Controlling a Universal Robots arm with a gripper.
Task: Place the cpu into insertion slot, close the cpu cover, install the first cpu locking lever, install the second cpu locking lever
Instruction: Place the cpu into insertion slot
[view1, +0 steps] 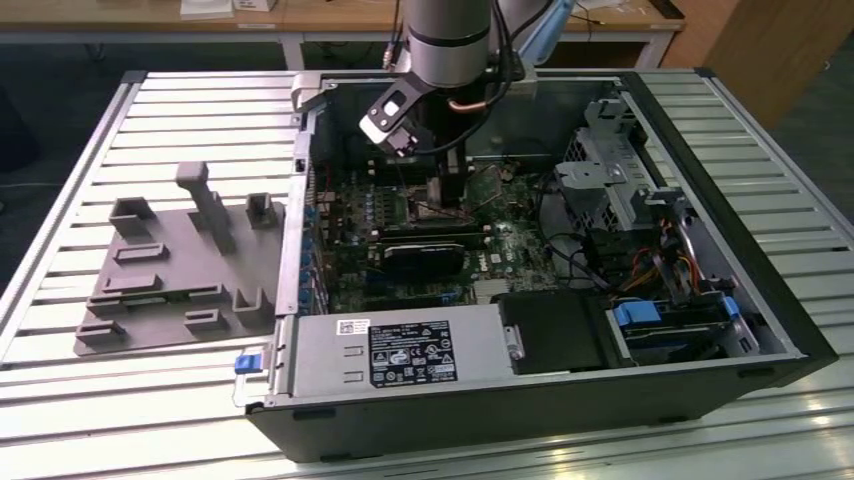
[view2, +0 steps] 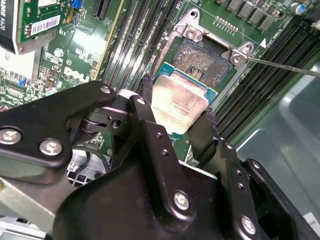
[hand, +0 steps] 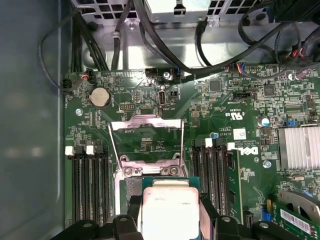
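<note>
You are at a robotics lab workstation: an opened desktop computer case (view1: 534, 412) sits on a slatted aluminium table (view1: 187, 118) beside a grey fixture tray (view1: 147, 300), with wooden workbenches (view1: 334, 18) behind.

Silver-grey square cpu (view2: 182, 106), green edge showing, is pinched on two sides by the gripper (view2: 178, 100) and tilted over the insertion slot (view2: 202, 60), covering part of it. The slot's dark pin field is bare. The cpu cover (hand: 146, 136), a silver window frame, stands flipped up at the slot's hinge edge.
</note>
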